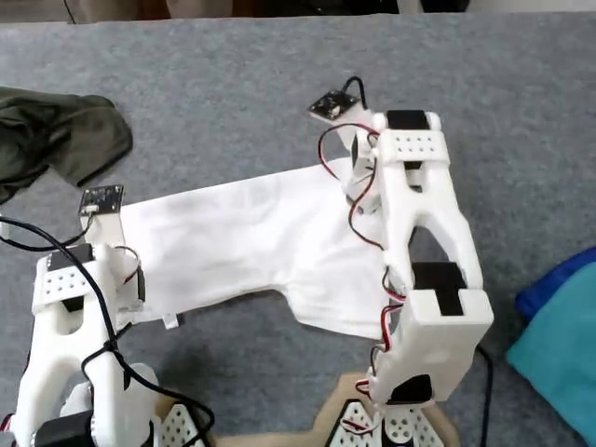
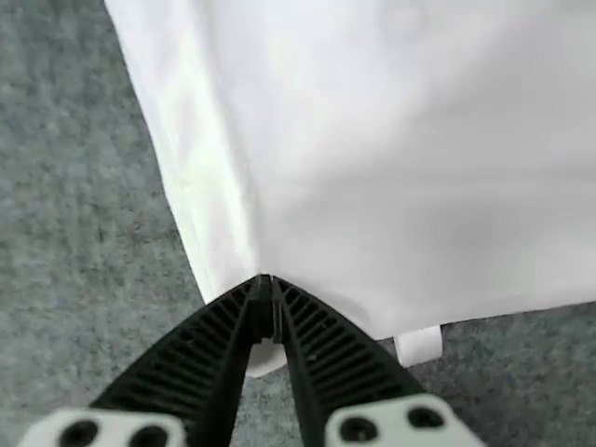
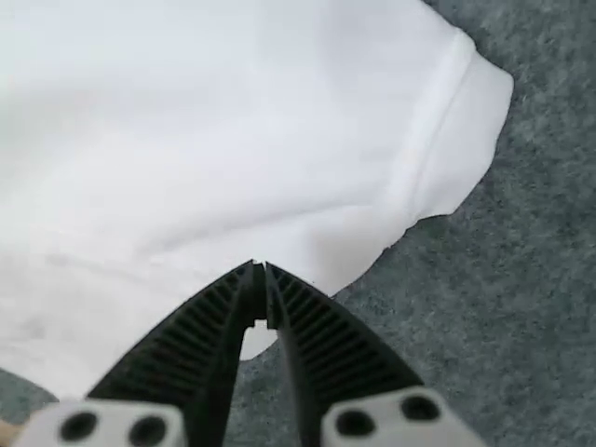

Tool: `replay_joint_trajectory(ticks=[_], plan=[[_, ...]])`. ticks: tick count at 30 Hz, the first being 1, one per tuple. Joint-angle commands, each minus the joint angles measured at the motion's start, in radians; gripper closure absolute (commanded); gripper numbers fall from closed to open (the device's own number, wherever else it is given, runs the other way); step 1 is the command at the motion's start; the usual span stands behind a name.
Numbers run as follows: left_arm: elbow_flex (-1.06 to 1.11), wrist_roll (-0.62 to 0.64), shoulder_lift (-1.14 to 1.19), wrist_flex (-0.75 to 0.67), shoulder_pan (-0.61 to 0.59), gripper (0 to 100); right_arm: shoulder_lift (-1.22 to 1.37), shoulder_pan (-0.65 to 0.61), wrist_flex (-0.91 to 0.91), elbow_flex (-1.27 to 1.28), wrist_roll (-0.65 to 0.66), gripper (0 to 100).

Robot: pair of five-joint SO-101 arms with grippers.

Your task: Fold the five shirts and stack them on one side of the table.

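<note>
Both claws grip the shirt (image 1: 242, 242).
Your left claw (image 2: 264, 291) and right claw (image 3: 258, 279) are pinched shut on its ends; it's white, spread flat.

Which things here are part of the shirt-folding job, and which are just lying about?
Job: white shirt, pinched by left gripper and right gripper; dark green garment, blue garment, teal garment, probably shirts waiting.
Just there: grey table, tan board at the arm bases.
</note>
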Motion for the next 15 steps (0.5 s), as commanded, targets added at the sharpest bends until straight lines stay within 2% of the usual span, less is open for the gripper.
replay_joint_trajectory(ticks=[1, 10, 15], plan=[[0.003, -0.011, -0.022, -0.006, 0.005, 98, -0.007, 0.004, -0.091, 0.001, -0.003, 99.3], [0.083, -0.060, -0.025, -0.018, -0.006, 98, 0.265, 0.082, -0.075, -0.193, 0.057, 99.3], [0.078, -0.135, -0.025, -0.133, -0.132, 98, 0.321, 0.094, -0.052, -0.278, 0.074, 99.3]])
